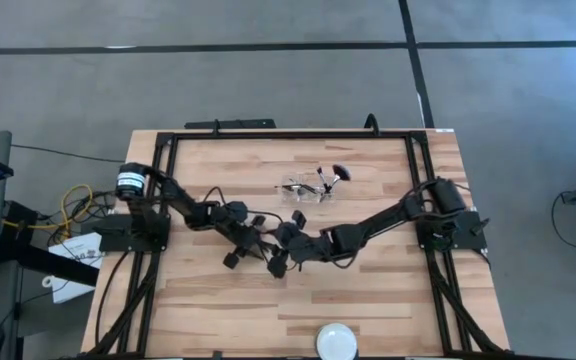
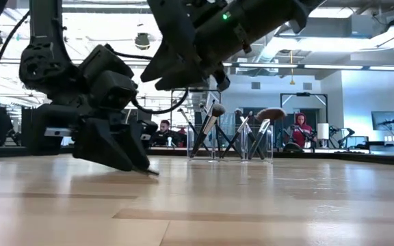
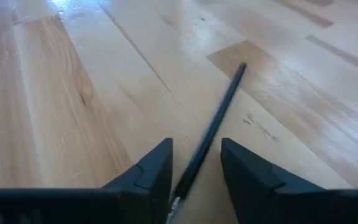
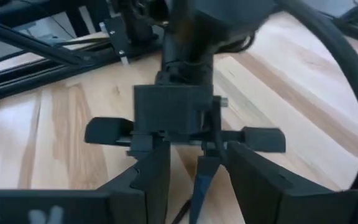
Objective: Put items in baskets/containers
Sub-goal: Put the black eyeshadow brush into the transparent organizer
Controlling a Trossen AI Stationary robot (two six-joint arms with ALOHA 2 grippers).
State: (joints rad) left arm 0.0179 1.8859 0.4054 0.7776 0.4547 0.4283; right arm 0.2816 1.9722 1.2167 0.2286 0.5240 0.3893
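A slim dark-handled makeup brush (image 3: 221, 115) lies flat on the wooden table near its middle. My left gripper (image 3: 194, 163) is down at the tabletop (image 2: 139, 165), open, with one finger on each side of the handle. One end of the handle (image 2: 153, 172) sticks out past the fingers. My right gripper (image 2: 211, 72) hangs open above and just beside it (image 4: 194, 180), with nothing between its fingers. Farther back, the clear container (image 1: 306, 190) holds several brushes (image 2: 209, 123) that stand slanted against its walls. My left gripper straddles the brush handle (image 3: 188, 177) near one end, fingers slanting down toward the table and lying along the handle. A gap shows beside the handle on at least one side. I cannot tell whether a finger touches it. The brush lies on the table.
A white round disc (image 1: 336, 341) sits at the table's near edge. The black frame rails (image 1: 268, 132) run along the far and side edges. Bare wood lies left and right of the grippers. People sit in the room beyond the table (image 2: 299, 130).
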